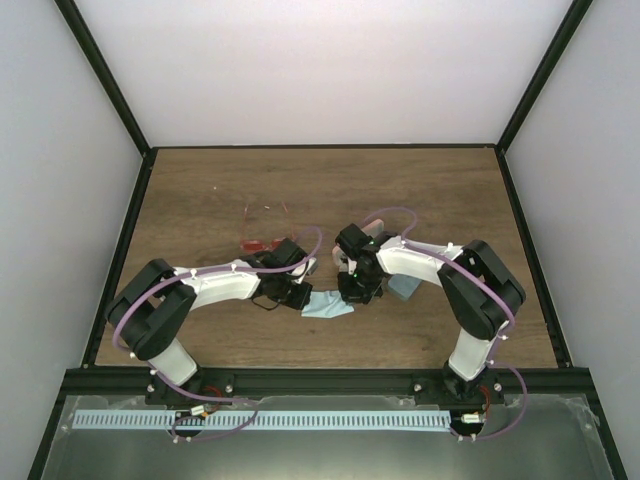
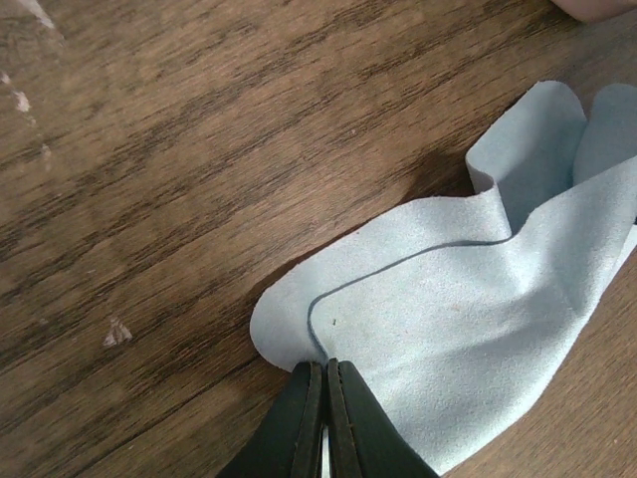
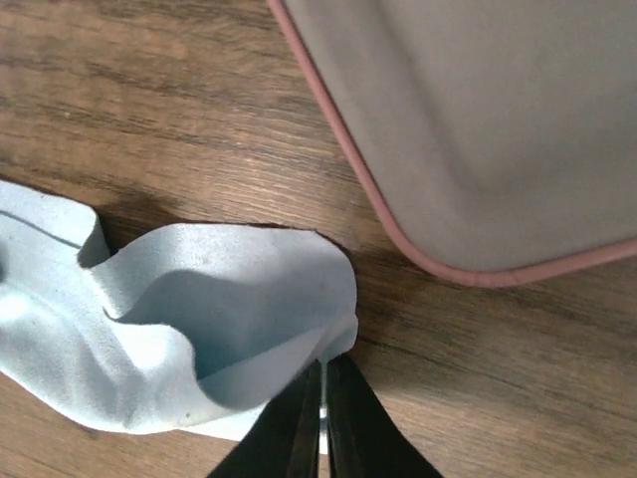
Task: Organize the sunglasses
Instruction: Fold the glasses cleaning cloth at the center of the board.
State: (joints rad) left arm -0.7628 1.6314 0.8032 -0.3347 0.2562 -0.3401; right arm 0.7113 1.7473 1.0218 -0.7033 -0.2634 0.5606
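Wooden table: left pincer and right pincer each clamp the blue cloth; uneven pulling risks one edge slipping free.

Crumpled light blue cloth on brown wooden surface, one edge folded over. Just beside it, pink-rimmed case. Second blue object near.
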